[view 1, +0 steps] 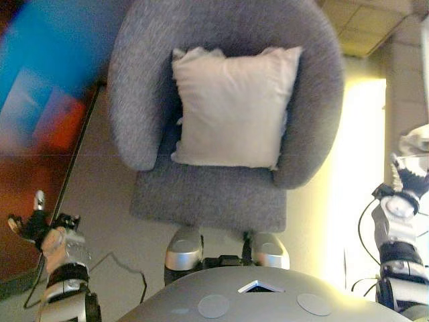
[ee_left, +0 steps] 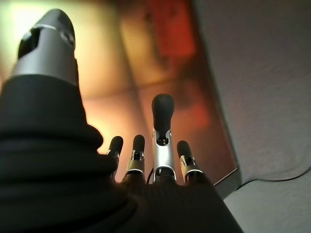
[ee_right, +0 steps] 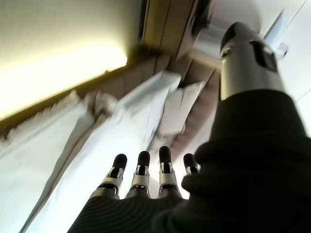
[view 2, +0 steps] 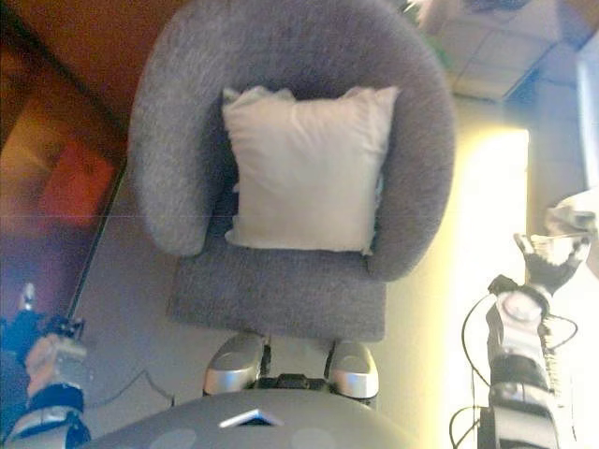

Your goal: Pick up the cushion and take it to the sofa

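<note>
A white square cushion [view 1: 231, 107] leans upright against the back of a grey round-backed sofa chair [view 1: 208, 194], straight ahead of me. Neither hand touches it. My left hand [view 1: 30, 225] hangs low at the lower left, well clear of the chair, its fingers [ee_left: 160, 145] straight and holding nothing. Off to the right of the chair's arm is my right hand [view 1: 409, 180], also open and empty, with its fingers [ee_right: 146, 174] pointing at white cloth.
A reddish-brown floor area [view 1: 27, 168] with a dark edge lies left of the chair, and a blue shape [view 1: 47, 60] sits at the upper left. White cloth [ee_right: 97, 145] hangs beyond the right hand. Pale tiles [view 1: 365, 27] show at the upper right.
</note>
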You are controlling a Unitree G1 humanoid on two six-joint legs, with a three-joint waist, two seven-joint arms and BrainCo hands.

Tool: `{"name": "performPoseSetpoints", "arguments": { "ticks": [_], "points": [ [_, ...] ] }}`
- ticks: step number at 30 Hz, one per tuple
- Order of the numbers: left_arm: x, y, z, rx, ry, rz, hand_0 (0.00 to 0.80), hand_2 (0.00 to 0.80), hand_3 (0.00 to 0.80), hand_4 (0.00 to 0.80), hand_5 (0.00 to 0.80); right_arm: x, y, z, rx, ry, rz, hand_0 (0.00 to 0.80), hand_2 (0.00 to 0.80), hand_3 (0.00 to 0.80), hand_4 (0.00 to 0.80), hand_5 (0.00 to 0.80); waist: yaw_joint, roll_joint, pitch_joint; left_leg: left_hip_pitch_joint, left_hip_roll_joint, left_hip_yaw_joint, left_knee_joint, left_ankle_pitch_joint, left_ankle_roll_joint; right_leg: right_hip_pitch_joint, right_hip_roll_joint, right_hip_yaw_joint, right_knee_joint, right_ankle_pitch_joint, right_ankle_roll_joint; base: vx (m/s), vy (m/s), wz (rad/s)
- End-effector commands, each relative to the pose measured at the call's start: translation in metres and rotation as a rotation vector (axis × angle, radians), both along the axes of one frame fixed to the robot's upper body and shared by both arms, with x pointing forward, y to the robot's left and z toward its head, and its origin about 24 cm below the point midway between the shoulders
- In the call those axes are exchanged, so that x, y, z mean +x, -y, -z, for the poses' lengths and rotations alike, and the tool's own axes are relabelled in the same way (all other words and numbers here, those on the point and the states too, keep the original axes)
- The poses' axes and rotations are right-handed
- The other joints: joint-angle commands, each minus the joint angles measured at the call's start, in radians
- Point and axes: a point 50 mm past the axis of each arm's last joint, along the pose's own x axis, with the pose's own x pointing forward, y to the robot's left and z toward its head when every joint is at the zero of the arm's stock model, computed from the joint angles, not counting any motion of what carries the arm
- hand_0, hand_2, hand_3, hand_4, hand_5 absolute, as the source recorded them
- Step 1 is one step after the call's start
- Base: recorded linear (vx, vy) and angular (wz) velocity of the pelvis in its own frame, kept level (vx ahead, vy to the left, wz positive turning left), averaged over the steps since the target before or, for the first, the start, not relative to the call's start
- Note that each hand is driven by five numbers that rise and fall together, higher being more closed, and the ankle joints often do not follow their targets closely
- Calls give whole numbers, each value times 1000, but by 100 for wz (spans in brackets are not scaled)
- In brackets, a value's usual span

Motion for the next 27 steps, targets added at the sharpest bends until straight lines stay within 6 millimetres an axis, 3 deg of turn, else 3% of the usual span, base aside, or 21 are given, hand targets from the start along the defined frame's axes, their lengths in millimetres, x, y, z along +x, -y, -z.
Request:
{"name": "performPoseSetpoints", "arguments": {
  "ticks": [1, 9, 12, 16, 19, 21, 27],
  "points": [
    [-13, -7, 5, 9, -102, 39, 0, 0, 0, 0, 0, 1, 1, -2, -33, -27, -40, 0, 0, 0, 0, 0, -15, 5, -67, 39, -53, -3, 38, -128, 16, -13, 23, 11, 54, -76, -4, 38, -13, -13],
    [-54, 36, 60, -254, -424, 237, 0, 0, 0, 0, 0, -50, -43, 80, 217, -403, -88, 0, 0, 0, 0, 0, -36, 10, -111, 97, -47, 25, 30, -128, 23, 45, 32, 29, 47, -76, -8, 10, -13, -5],
    [-72, 64, 82, -388, -541, 298, 0, 0, 0, 0, 0, -77, -68, 113, 368, -595, -151, 0, 0, 0, 0, 0, -38, 12, -118, 111, -48, 28, 27, -131, 29, 62, 35, 34, 39, -73, -9, -11, -10, -8],
    [-89, 118, 109, -627, -695, 517, 0, 0, 0, 0, 0, -109, -122, 148, 542, -824, -282, 0, 0, 0, 0, 0, -40, 10, -122, 125, -48, 30, 22, -135, 39, 75, 36, 36, 37, -73, -11, -28, -18, -9],
    [-96, 155, 119, -773, -746, 624, 0, 0, 0, 0, 0, -124, -149, 159, 618, -921, -343, 0, 0, 0, 0, 0, -39, 10, -125, 133, -50, 32, 19, -141, 47, 82, 37, 35, 36, -72, -12, -25, -22, -8],
    [-99, 166, 121, -834, -767, 617, 0, 0, 0, 0, 0, -129, -157, 162, 640, -968, -369, 0, 0, 0, 0, 0, -38, 10, -124, 138, -50, 32, 16, -144, 49, 87, 37, 32, 37, -75, -10, -28, -16, -5],
    [-90, 168, 121, -828, -810, 679, 0, 0, 0, 0, 0, -125, -159, 163, 618, -1011, -418, 0, 0, 0, 0, 0, -36, 11, -119, 153, -52, 26, 10, -158, 51, 101, 40, 28, 30, -80, -7, -21, -17, -5]
  ]
}}
